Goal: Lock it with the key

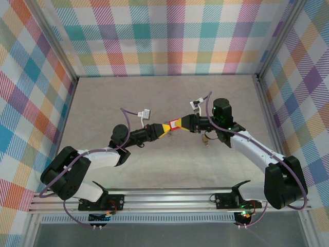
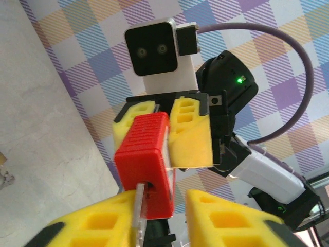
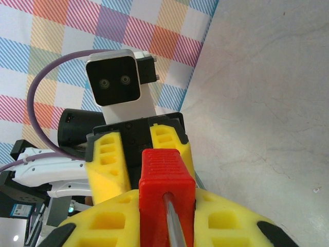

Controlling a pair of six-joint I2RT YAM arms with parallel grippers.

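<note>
A red padlock [image 1: 176, 124] hangs in the air at mid-table, between the two grippers. My right gripper [image 3: 167, 221] is shut on its body [image 3: 167, 175], and a grey metal shackle [image 3: 175, 224] runs back between the yellow fingers. In the left wrist view the lock [image 2: 146, 159] faces me with a flat silver key [image 2: 139, 206] standing in its keyhole. My left gripper [image 2: 169, 221] is around the key: the blade lies against the left finger [image 2: 97, 226], while the right finger [image 2: 231, 221] stands apart from it. From above, the left gripper [image 1: 165, 128] meets the right gripper [image 1: 184, 124] tip to tip.
A small metal object [image 1: 205, 138] lies on the grey tabletop [image 1: 154, 92] below the right wrist. Checked cloth walls [image 1: 169, 36] close in the back and sides. A metal rail [image 1: 169, 198] runs along the near edge by the arm bases.
</note>
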